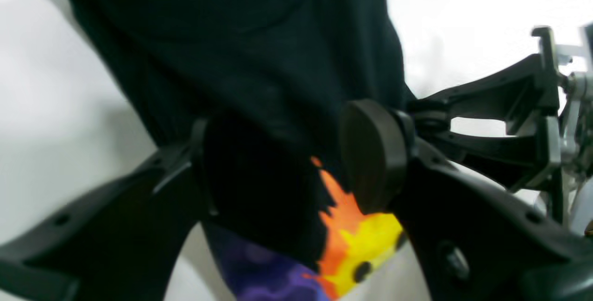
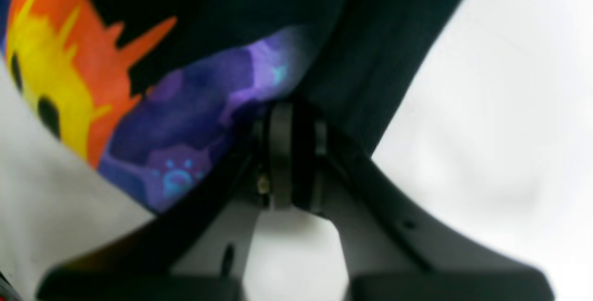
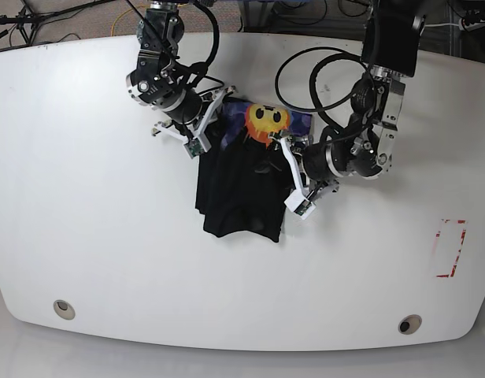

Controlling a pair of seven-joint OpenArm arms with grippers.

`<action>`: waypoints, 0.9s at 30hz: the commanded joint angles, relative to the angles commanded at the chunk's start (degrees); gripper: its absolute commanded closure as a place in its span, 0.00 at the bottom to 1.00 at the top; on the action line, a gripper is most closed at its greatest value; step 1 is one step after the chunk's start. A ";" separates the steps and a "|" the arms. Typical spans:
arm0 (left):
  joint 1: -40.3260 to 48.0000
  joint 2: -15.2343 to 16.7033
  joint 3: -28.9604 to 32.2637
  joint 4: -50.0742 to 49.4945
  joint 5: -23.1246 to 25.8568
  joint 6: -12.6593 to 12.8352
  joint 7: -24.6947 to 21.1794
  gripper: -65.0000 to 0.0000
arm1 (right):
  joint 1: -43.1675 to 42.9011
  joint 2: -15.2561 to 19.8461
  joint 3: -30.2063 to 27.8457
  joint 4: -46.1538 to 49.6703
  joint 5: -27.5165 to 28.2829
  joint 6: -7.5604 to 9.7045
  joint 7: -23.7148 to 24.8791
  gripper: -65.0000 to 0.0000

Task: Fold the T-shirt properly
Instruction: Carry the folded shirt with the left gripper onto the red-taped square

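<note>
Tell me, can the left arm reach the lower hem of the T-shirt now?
Probably yes: the left tool seems open over the T-shirt near its print, and the hem lies uncovered.

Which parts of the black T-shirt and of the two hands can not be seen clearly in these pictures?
- Base view: the large black soft-cloth T-shirt is bunched; sleeves and collar are lost in dark folds.
- Left wrist view: the left hand spans cloth; its near pad is blurred black on black, so contact is unclear.
- Right wrist view: the right hand is pinched on cloth; motion blur hides how many layers it holds.
- Both wrist views: the orange-yellow sun print is cut by folds.
</note>
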 joint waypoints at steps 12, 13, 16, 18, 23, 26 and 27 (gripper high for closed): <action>0.00 8.09 9.14 4.84 15.03 20.40 -4.13 0.41 | 0.35 2.63 10.99 7.38 0.00 0.40 -2.64 0.92; 0.00 8.70 11.60 4.66 17.93 22.95 -5.80 0.38 | 0.35 3.24 11.16 7.47 0.00 0.40 -2.99 0.92; 0.26 9.93 16.18 3.96 24.35 27.87 -9.49 0.33 | 0.35 3.86 11.52 7.38 0.00 0.40 -2.99 0.92; 1.67 10.90 19.43 1.76 29.45 31.47 -12.57 0.31 | 0.35 4.38 11.69 7.38 0.00 0.40 -2.99 0.92; 4.13 14.07 23.47 -3.52 40.62 34.55 -18.46 0.31 | 0.26 4.47 13.19 7.65 0.00 0.40 -2.99 0.92; 4.92 14.24 22.59 -6.51 41.76 34.64 -20.04 0.31 | 0.35 4.38 13.63 7.56 0.00 0.40 -2.99 0.92; 5.01 14.15 21.80 -7.21 41.76 34.64 -20.75 0.31 | 0.35 4.30 13.63 7.65 0.00 0.40 -2.99 0.92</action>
